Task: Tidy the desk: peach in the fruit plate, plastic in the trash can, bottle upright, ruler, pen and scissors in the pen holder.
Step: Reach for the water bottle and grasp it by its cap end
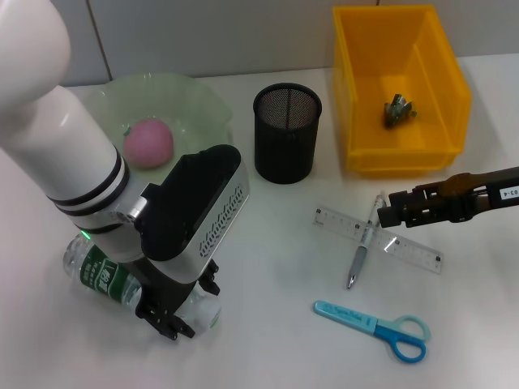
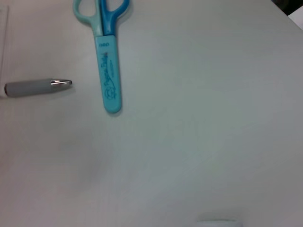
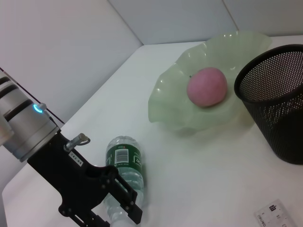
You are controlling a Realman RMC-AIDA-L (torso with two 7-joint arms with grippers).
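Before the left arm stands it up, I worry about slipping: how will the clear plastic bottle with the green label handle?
The clear plastic bottle with the green label lies on its side, so it may roll if nudged. It looks nearly empty, probably light and squashy. The left gripper sits at its cap end; smooth plastic could slip.

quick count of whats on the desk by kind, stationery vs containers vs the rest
Stationery: 3, ruler, pen, scissors
Containers: 3, fruit plate, pen holder, yellow bin
Fruit: 1, peach
Bottles: 1, bottle lying down
Plastic scrap: 1, in the bin
Total: 9
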